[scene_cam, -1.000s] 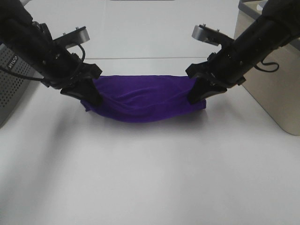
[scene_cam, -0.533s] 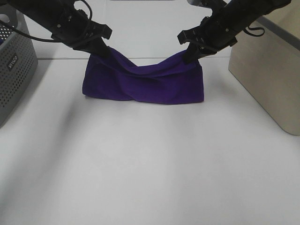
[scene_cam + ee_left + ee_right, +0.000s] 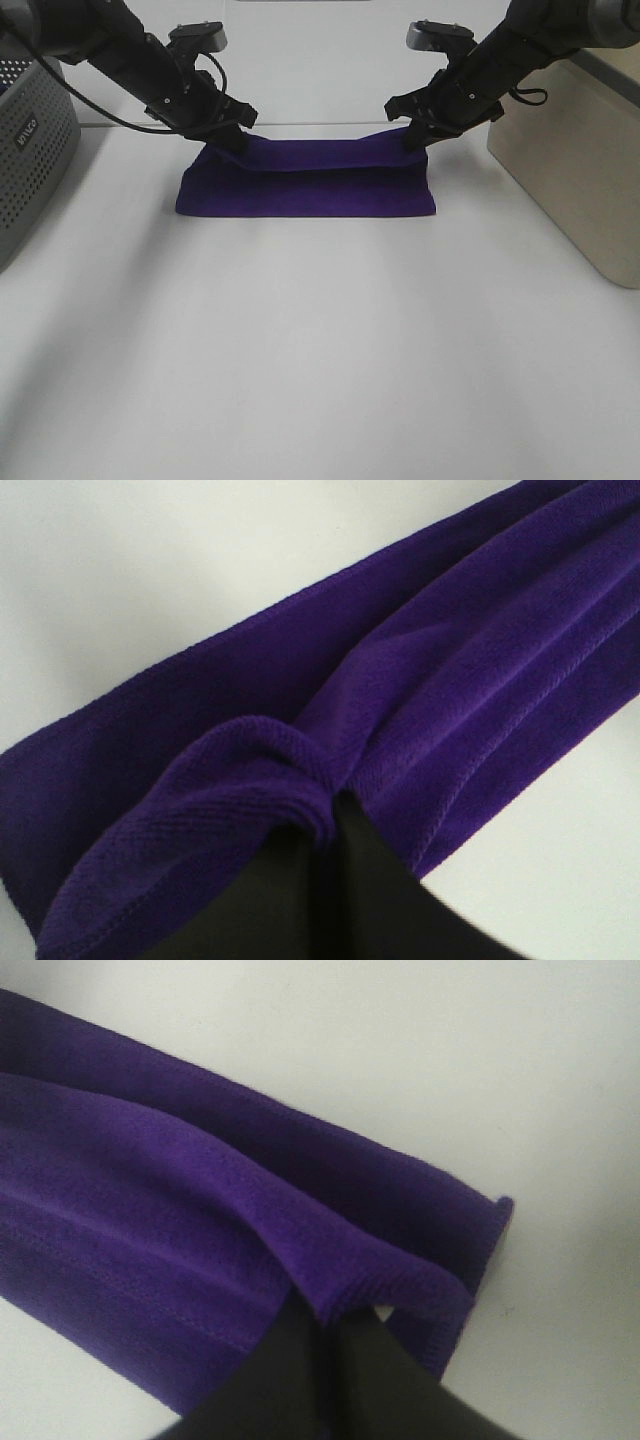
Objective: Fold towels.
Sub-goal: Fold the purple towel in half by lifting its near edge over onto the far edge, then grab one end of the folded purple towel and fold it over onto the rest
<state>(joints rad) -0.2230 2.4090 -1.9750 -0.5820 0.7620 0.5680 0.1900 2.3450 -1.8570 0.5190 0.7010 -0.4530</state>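
A deep purple towel (image 3: 305,185) is being folded into a long band on the white table (image 3: 320,340). My left gripper (image 3: 232,139) is shut on the towel's far left corner, and my right gripper (image 3: 413,135) is shut on its far right corner, both low over the back edge. The upper layer hangs over the lower one. Up close, the left wrist view has purple cloth (image 3: 400,700) bunched around the black fingertips (image 3: 340,880). Seen from the right wrist, the towel's hemmed edge (image 3: 200,1220) is pinched between black fingertips (image 3: 320,1370).
A grey perforated basket (image 3: 30,150) stands at the left edge. A beige bin (image 3: 575,150) stands at the right. White table stretches in front of the towel.
Both grippers carried the towel's held edge away, toward the far side. The held edge is still in the air, not yet laid flat.
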